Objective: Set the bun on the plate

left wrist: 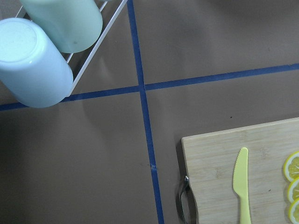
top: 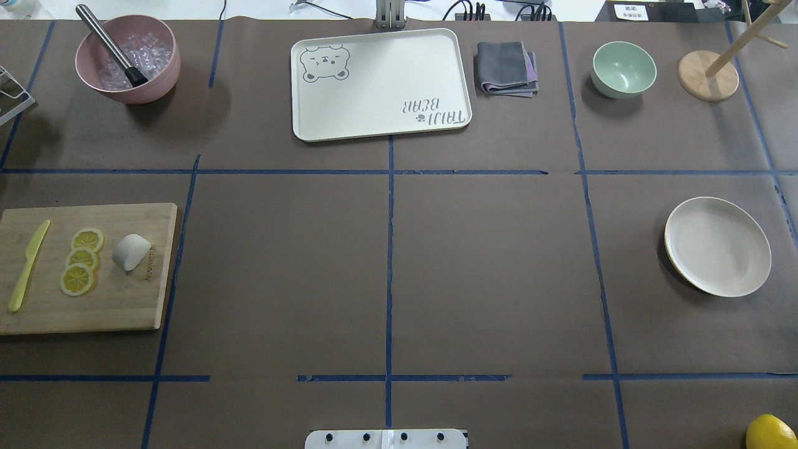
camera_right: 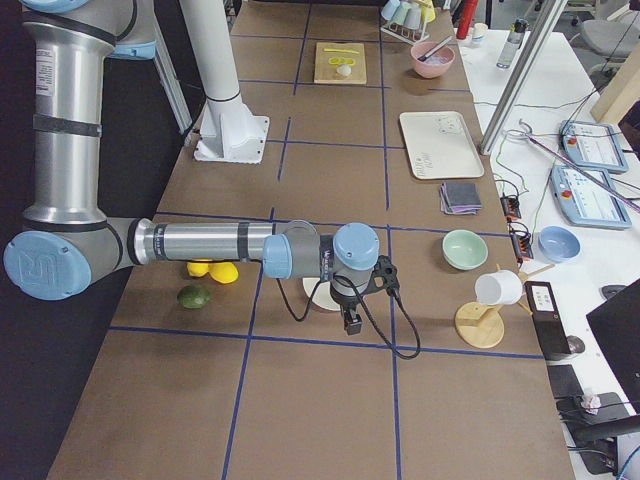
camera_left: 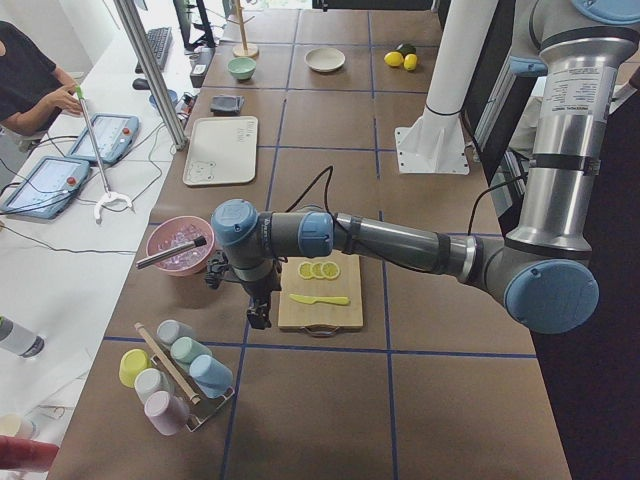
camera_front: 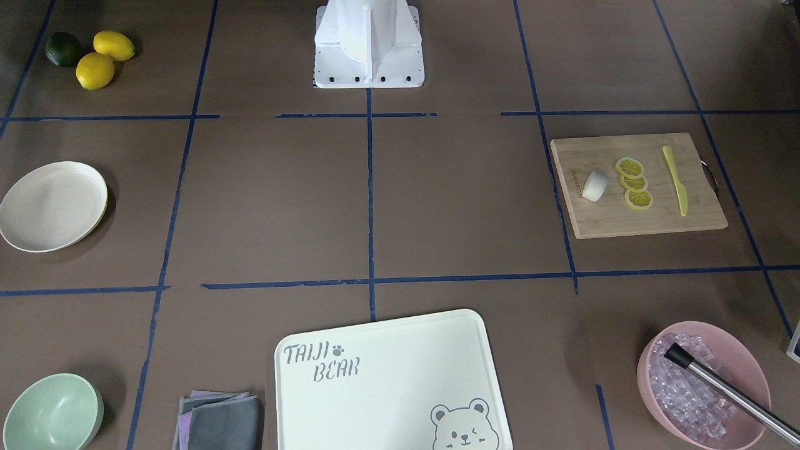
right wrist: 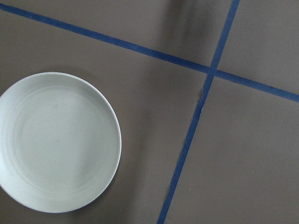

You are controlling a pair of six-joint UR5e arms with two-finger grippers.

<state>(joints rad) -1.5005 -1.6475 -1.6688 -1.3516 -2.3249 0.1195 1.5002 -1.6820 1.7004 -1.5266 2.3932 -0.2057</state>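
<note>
The bun [top: 131, 251] is a small white roll lying on a wooden cutting board [top: 112, 299] on my left side, beside three lemon slices [top: 81, 259]; it also shows as the bun [camera_front: 595, 186]. The cream plate [top: 717, 246] sits bare on my right side, and fills the lower left of the right wrist view as the plate [right wrist: 56, 140]. My left gripper [camera_left: 258, 318] hangs just off the board's outer end. My right gripper [camera_right: 352, 322] hovers beside the plate. Both show only in side views, so I cannot tell whether they are open or shut.
A yellow knife [top: 26, 265] lies on the board. A pink bowl of ice [top: 128, 59], bear-print tray [top: 380, 81], grey cloth [top: 506, 67], green bowl [top: 623, 68] and wooden stand [top: 707, 75] line the far edge. Cups on a rack [left wrist: 32, 65] stand past the board's end.
</note>
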